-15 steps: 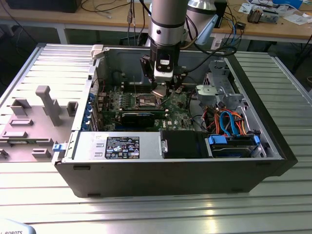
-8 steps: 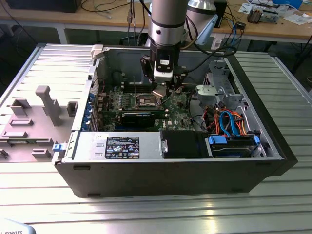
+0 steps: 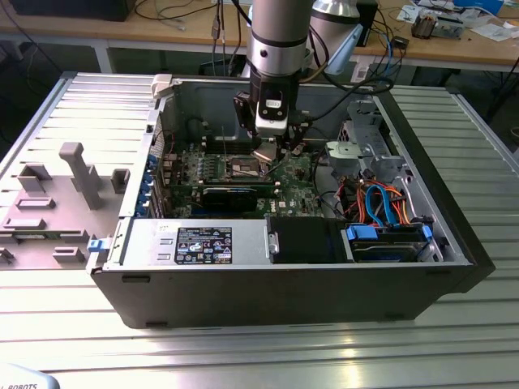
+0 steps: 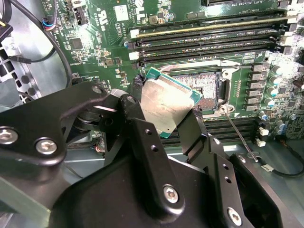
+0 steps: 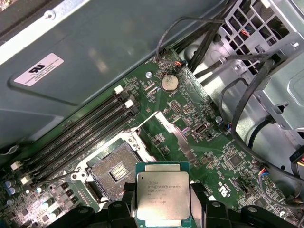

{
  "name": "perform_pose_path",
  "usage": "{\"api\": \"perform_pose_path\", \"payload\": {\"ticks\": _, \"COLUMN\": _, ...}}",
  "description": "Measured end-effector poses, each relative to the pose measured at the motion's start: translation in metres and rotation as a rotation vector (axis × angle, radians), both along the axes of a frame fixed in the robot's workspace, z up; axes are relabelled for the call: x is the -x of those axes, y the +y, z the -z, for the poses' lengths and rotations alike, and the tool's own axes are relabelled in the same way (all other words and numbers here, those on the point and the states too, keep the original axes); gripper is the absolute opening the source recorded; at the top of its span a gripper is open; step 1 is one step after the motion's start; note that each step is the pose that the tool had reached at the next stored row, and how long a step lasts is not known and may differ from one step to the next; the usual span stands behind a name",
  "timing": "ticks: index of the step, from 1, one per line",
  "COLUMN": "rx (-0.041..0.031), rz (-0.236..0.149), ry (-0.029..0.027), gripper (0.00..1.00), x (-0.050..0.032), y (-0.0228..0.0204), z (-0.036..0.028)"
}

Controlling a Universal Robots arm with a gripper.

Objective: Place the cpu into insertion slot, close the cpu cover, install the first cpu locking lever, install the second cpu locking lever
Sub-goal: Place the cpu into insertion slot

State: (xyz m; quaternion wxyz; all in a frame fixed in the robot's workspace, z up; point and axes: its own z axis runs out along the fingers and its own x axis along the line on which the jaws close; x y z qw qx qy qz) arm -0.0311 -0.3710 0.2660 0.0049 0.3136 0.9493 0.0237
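Open computer case (image 3: 324,292) lies on its side on a ribbed metal table (image 3: 268,356), with the arm reaching down into it from above. The gripper (image 3: 272,150) is closed partway, and its two black fingers (image 4: 135,118) pinch the cpu (image 4: 164,107) by opposite edges, silvery top facing up. In both wrist views the chip hangs above the green circuit board (image 5: 209,156), clear of it and not yet seated. It is just beside the insertion slot (image 5: 116,171) and overlaps one corner of it in the second wrist view. The socket is uncovered, its dark pin field bare inside the metal rim. The cpu cover (image 5: 173,135) shows as a silvery strip swung up off one edge, though its exact angle is hard to judge. Close neighbours crowd the spot — long black memory slots (image 5: 90,128) run along one side of the socket, and a thin metal rod (image 4: 240,137) slants out from its corner. A coin cell (image 5: 169,83) sits further along the board. Dark cables (image 5: 247,95) loop past toward a grey drive cage (image 3: 365,146) at the exterior view's right — blue and orange cables (image 3: 385,207) bunch below it. A labelled power supply (image 3: 203,243) fills the near side of the case. Grey fixture blocks (image 3: 81,174) stand on the table well off to the exterior view's left.
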Motion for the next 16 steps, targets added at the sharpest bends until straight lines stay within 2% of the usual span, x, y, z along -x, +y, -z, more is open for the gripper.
{"api": "perform_pose_path", "payload": {"ticks": 16, "rx": 0.0000, "rz": 0.008, "ry": 0.0000, "gripper": 0.54, "x": 0.0000, "y": 0.0000, "z": 0.0005}}
